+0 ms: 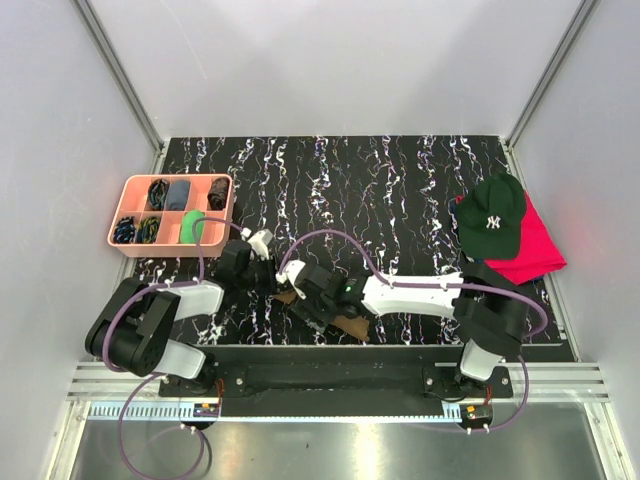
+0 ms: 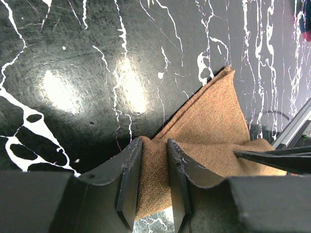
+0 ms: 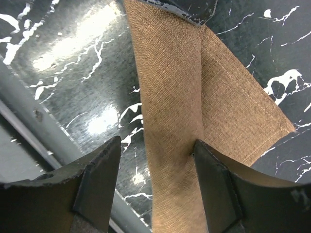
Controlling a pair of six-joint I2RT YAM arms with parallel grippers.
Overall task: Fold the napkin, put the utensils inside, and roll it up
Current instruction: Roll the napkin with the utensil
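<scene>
- The left jaws are closed to a narrow gap and pinch a thick fold of the napkin point(image 2: 214, 126) between them.
- The right jaws stand wide apart and straddle the rolled part of the napkin. One side touches the fabric, the other is clear of it, and they grip nothing.
- The napkin is a coarse, olive-brown woven cloth. It is folded to a point at one end and bunched into a long roll at the other, and it lies on the tabletop point(image 2: 73, 58).
- A grey metal rail point(image 3: 29, 116) at the tabletop's near edge runs just beside the napkin, so there is little room on that side.
- Beyond the napkin, glossy black tabletop with white veins stretches to the back wall.
- Well to the left of the napkin sits a pink tray point(image 1: 170, 251) with six compartments. They hold small dark things, too small to tell apart, and one green thing point(image 1: 192, 226).
- Well to the right of the napkin a dark green cap point(image 1: 490, 215) rests on a red cloth point(image 1: 535, 255).
</scene>
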